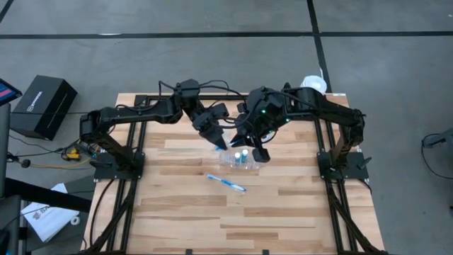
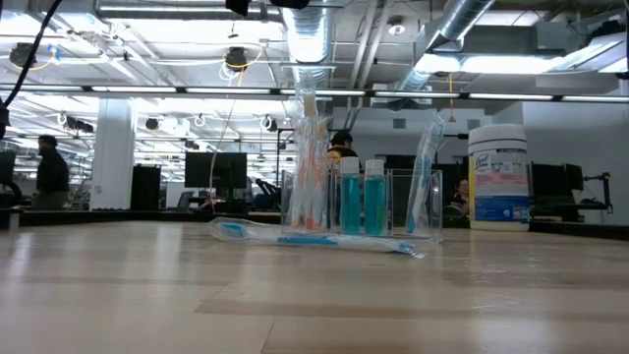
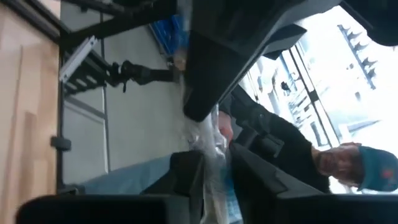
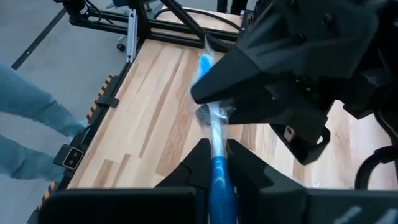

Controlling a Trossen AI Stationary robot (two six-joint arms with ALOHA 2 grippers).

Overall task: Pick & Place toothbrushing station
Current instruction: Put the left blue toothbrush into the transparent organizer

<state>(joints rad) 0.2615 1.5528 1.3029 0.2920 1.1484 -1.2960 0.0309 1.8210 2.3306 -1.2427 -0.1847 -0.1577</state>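
Left jaws [image 1: 221, 144] pinching wrapped toothbrush [image 3: 208, 143] | right jaws [image 1: 249, 147] clamping blue toothbrush [image 4: 219, 167] over toothbrushing station [image 1: 239, 159], table centre (near far edge) | release left and draw it away, right keeps toothbrush, avoid tipping holder

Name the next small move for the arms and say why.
Probably the right end effector should keep its wrapped toothbrush while the left one lets go and draws away. It grips the brush, and the left end effector pinches the same brush. Both hang high above the clear holder on the table; a second toothbrush lies in front.
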